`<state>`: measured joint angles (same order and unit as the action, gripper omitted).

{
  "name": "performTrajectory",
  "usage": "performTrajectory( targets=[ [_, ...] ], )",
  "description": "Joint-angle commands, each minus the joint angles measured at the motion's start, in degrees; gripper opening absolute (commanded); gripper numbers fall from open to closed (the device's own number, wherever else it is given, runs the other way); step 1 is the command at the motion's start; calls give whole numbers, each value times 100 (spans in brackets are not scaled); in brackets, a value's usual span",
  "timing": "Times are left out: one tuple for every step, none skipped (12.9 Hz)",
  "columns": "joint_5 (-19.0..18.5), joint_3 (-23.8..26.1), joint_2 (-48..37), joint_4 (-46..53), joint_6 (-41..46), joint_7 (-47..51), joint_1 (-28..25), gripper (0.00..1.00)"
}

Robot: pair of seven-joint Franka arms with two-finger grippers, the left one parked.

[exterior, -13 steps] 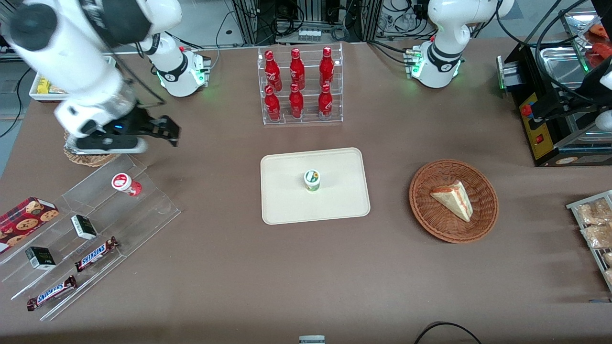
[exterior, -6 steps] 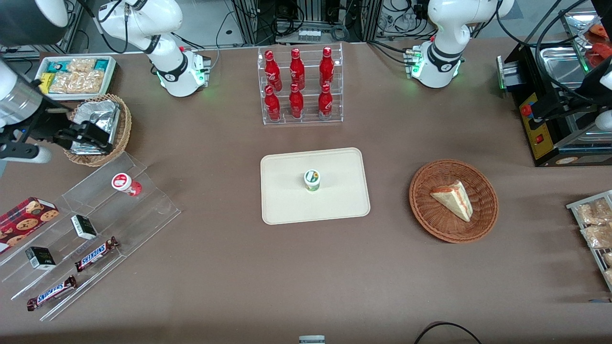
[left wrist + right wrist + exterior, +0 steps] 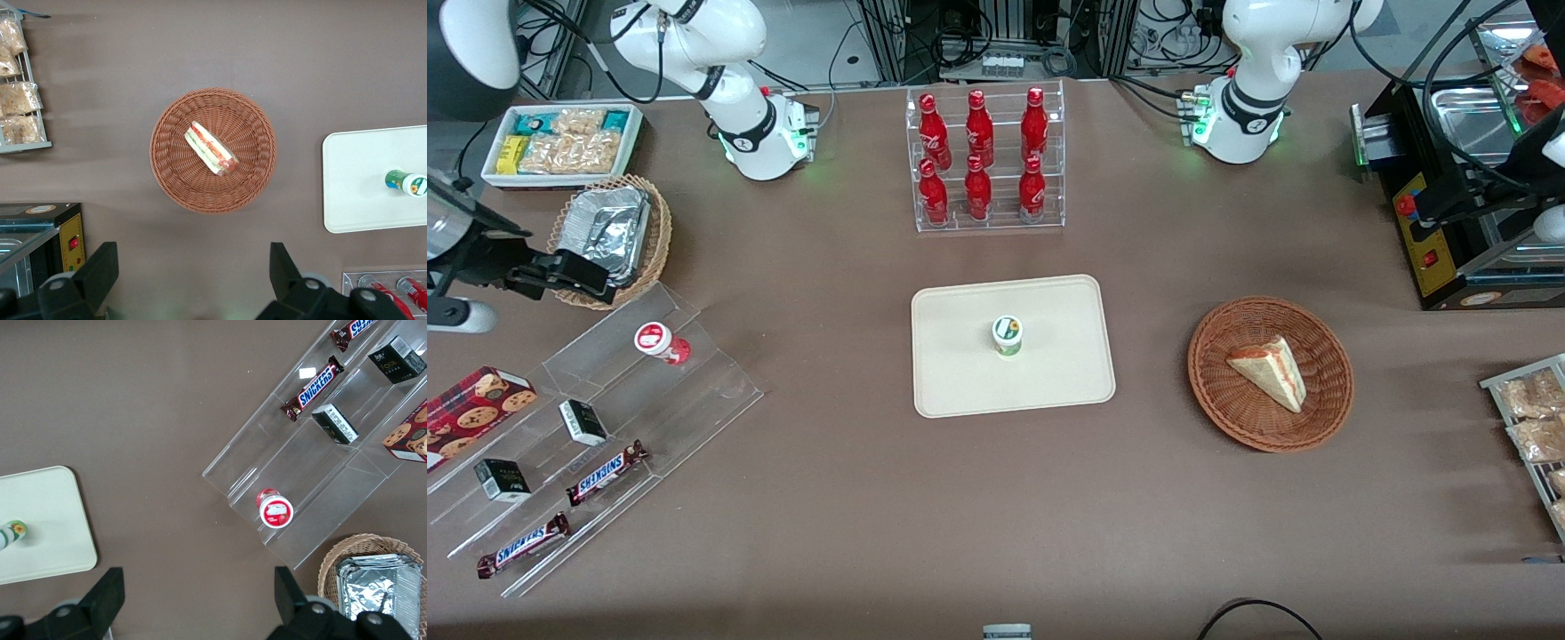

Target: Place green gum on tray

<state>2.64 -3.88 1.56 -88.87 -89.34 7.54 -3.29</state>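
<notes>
1. While the green gum (image 3: 1008,335) stands upright near the middle of the tray (image 3: 960,382), the gripper (image 3: 578,274) hangs well apart from it, over the foil-filled basket (image 3: 609,236) toward the working arm's end of the bench (image 3: 827,533); its fingers (image 3: 107,600) are spread wide, holding nothing.
2. One sandwich wedge (image 3: 1267,371) lies in the wicker basket (image 3: 1325,409).
3. Clear stepped stand (image 3: 720,391) carries one red gum (image 3: 658,341), two Snickers bars (image 3: 606,472), two dark boxes (image 3: 583,422).
4. Six red bottles (image 3: 978,191) fill the acrylic rack (image 3: 911,160).

Tool (image 3: 587,276) fingertips visible in wrist view
</notes>
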Motion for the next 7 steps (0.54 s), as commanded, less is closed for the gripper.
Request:
performTrajectory(
  targets=[
    [123,-113,108,265,163,-209,13,100],
    [114,-113,90,265,163,-262,12,100],
    [114,-113,90,257,172,-262,12,100],
    [105,-113,90,256,163,-245,-5,100],
    [96,-113,90,256,154,-236,-22,100],
    [79,-113,90,248,154,-227,-31,100],
    [-26,-105,90,239,154,-244,-40,100]
  ],
)
